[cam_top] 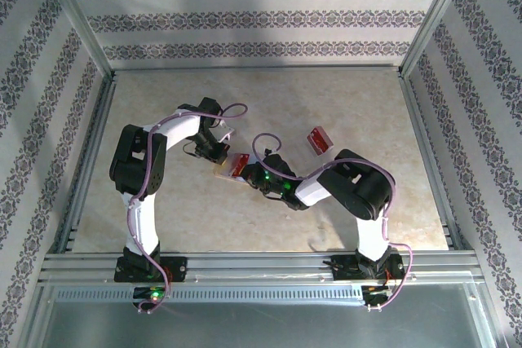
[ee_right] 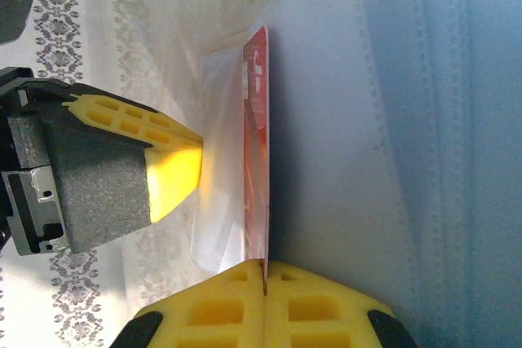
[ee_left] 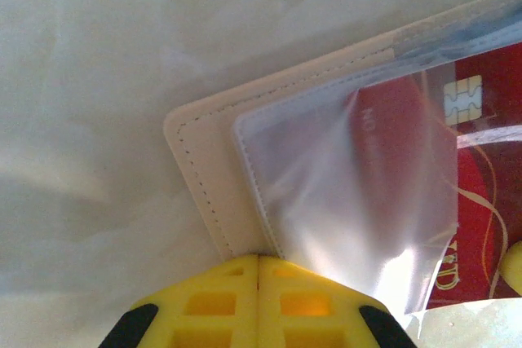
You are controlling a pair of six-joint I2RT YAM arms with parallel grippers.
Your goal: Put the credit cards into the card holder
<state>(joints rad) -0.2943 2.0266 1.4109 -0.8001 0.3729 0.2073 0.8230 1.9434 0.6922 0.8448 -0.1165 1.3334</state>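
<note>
The tan card holder [cam_top: 223, 172] lies open mid-table, its cover [ee_left: 214, 170] and clear sleeves [ee_left: 359, 201] close in the left wrist view. My left gripper [ee_left: 259, 257] is shut on the holder's edge, where cover and sleeve meet; from above it [cam_top: 214, 155] sits at the holder's far-left side. My right gripper [ee_right: 265, 265] is shut on a red credit card [ee_right: 258, 160], seen edge-on between a clear sleeve [ee_right: 220, 160] and the other sleeves [ee_right: 408, 120]. The card [ee_left: 481, 201] shows red through the plastic. Another red credit card [cam_top: 320, 141] lies apart to the right.
The pale stone-patterned table [cam_top: 269, 103] is fenced by metal rails [cam_top: 424, 144] and patterned walls. The left gripper's yellow finger [ee_right: 122, 120] stands close to the left of the held card. Both arms crowd the table's middle.
</note>
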